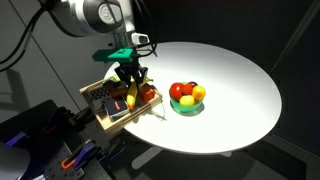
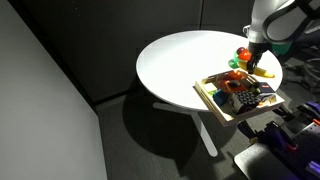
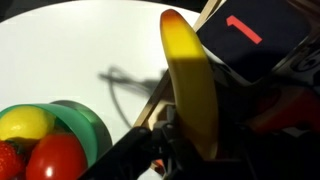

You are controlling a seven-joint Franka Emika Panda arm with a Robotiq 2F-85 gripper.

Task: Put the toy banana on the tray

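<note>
**Fig.** Gripper (image 1: 131,72), fingers clamped on the smooth, curved yellow banana (image 3: 190,80), which hangs lengthwise below them over the edge of a shallow, rectangular wooden tray (image 2: 215,104). The tray sits at the rim of a round, matte white table (image 1: 235,80). Nearby stands a glossy green bowl (image 3: 90,125) of rounded red and yellow fruit.

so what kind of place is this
Likely a lab or test cell: dark panels around a round white table, toy fruit in a green bowl, and a gripper holding a toy banana.
</note>
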